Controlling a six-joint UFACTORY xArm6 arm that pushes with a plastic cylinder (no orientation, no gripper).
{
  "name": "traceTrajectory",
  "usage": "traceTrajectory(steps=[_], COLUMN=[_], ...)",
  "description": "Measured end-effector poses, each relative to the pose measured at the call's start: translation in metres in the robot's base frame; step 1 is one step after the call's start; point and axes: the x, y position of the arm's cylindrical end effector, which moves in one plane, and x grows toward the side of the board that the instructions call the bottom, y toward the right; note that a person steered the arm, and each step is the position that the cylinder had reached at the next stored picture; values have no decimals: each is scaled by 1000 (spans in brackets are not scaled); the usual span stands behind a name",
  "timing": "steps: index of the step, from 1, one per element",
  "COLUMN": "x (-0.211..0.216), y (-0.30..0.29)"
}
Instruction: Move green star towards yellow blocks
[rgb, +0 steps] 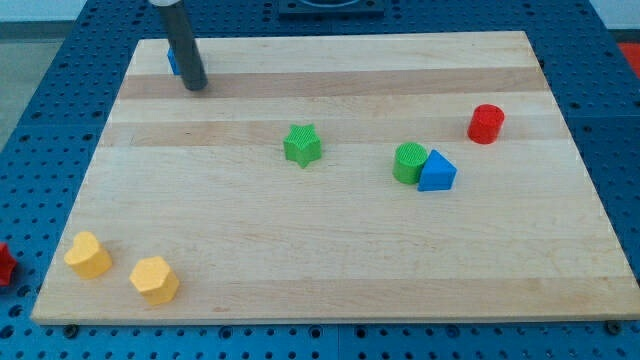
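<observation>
Looking far left, you see my tip (195, 86) hiding most of a blue block (172, 62) | no claw | green star block (302, 145) mid-board | two yellow blocks (88, 254) (154, 279) near left.

One camera view, set above the board's (330, 270) bottom edge, looking down at an angle. Whole wooden board fits in frame w/ blue pegboard (60, 90) around it.

red cylinder (486, 123), green cylinder (409, 162), blue block (437, 172)
</observation>
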Motion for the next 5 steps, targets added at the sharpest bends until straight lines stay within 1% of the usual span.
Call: traceTrajectory(steps=[1, 2, 3, 4, 5], x=[9, 81, 118, 125, 142], y=[118, 155, 140, 159, 109])
